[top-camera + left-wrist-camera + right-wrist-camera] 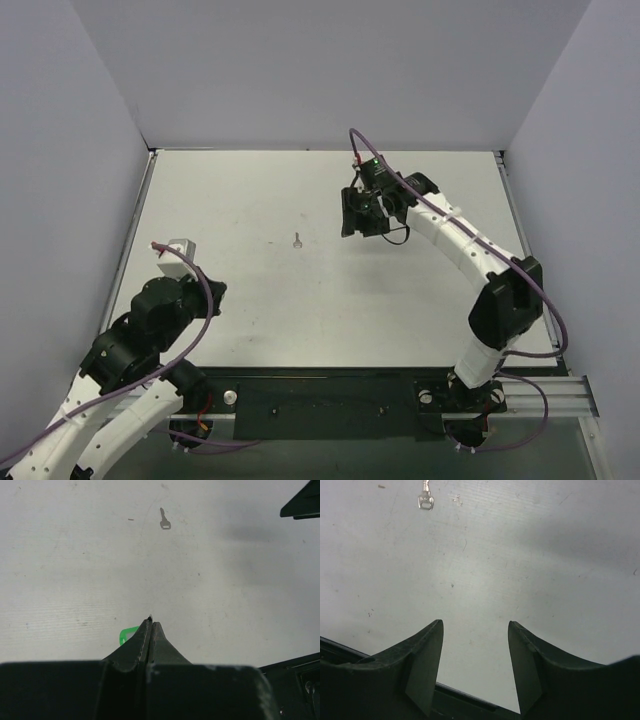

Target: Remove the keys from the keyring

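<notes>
The key (pixel 297 239) lies alone, flat on the white table; it shows far ahead in the left wrist view (pixel 164 520) and at the top left in the right wrist view (pixel 425 499). My left gripper (pixel 151 621) is shut on the keyring. The keyring's green tag (pixel 127 634) peeks out beside the left finger, and a speck of thin metal ring sticks out at the tips. In the top view the left gripper (pixel 212 296) hangs over the table's left side. To the right of the key, my right gripper (pixel 475 625) stands open over bare table, nothing between its fingers.
The white table (pixel 250 190) is walled by grey panels on three sides. A black mounting strip (pixel 320 405) runs along the near edge between the arm bases. The right gripper (pixel 350 214) shows as a dark corner at the top right of the left wrist view.
</notes>
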Robot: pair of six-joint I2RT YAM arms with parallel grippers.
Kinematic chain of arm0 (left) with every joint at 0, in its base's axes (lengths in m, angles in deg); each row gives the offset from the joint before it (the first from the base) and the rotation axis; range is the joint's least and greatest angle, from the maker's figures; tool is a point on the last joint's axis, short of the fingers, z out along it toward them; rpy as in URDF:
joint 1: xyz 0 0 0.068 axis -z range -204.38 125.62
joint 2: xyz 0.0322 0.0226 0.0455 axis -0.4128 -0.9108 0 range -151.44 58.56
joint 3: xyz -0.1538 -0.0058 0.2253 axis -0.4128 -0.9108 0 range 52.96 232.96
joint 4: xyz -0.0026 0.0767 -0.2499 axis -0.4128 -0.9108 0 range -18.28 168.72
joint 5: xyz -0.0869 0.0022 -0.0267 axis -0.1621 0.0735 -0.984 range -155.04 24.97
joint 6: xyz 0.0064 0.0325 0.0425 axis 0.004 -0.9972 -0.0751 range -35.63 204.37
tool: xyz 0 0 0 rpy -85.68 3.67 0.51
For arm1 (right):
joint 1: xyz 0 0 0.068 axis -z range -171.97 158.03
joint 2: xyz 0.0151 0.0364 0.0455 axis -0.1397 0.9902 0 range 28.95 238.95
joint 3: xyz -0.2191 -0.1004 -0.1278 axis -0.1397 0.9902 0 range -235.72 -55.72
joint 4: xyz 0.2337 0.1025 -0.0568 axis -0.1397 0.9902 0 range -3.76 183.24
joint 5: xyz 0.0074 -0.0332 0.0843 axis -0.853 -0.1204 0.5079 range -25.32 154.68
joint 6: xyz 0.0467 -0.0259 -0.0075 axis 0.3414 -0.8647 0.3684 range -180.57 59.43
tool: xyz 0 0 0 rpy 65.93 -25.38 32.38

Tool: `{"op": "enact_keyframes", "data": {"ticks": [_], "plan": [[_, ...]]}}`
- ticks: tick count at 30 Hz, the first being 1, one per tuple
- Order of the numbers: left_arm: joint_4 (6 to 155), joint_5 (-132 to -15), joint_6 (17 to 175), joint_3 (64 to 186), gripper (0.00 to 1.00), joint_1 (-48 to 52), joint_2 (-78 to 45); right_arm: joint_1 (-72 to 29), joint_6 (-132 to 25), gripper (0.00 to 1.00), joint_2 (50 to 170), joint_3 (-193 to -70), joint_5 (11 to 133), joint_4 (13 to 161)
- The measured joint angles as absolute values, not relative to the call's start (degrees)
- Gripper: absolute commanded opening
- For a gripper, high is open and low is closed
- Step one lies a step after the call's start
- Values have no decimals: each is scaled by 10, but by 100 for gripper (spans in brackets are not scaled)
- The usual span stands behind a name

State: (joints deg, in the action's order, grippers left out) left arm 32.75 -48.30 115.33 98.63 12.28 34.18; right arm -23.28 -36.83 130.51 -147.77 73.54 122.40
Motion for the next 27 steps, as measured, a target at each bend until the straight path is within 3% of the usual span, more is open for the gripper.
{"op": "enact_keyframes", "data": {"ticks": [12,24,27], "plan": [[430,-517,1154,1008,0,123,140,-351,-359,51,1065,-1329,670,1219],[558,-575,1157,1130,0,122,-102,-420,-275,51,827,-1185,596,1227],[569,-584,1157,1164,0,119,-146,-426,-262,64,798,-1177,582,1238]]}}
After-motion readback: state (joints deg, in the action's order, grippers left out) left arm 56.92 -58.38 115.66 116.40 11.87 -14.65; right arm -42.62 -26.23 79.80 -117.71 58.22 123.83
